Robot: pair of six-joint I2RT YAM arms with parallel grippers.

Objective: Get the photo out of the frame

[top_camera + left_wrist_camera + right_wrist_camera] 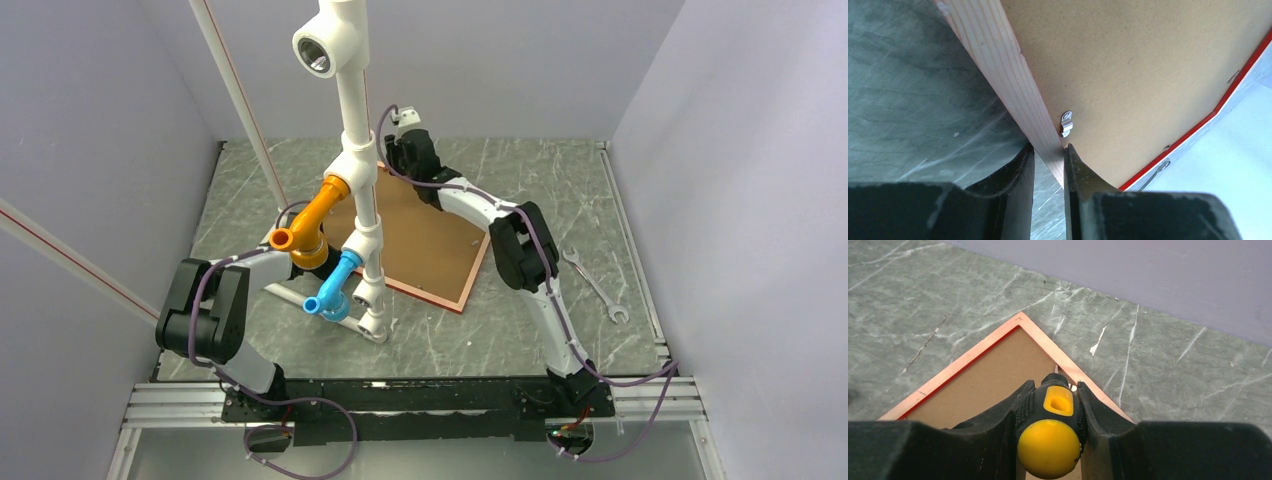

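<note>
The frame (432, 298) lies face down on the table, thin red rim around its brown backing board (420, 240). The photo is hidden under the board. My left gripper (1049, 150) is shut on the frame's pale wooden edge (1008, 75), right beside a small metal clip (1066, 123) on the backing board (1148, 65). At the frame's far corner (1020, 316), my right gripper (1052, 390) is shut on a yellow-and-black screwdriver (1050, 440), whose tip points down at the inner rim of the frame. In the top view the right gripper (408, 160) sits over that corner.
A white pipe stand (352, 150) with orange (305, 225) and blue (335, 290) fittings rises in front of the frame and hides my left gripper in the top view. A steel wrench (592, 283) lies on the table to the right. Pale walls enclose three sides.
</note>
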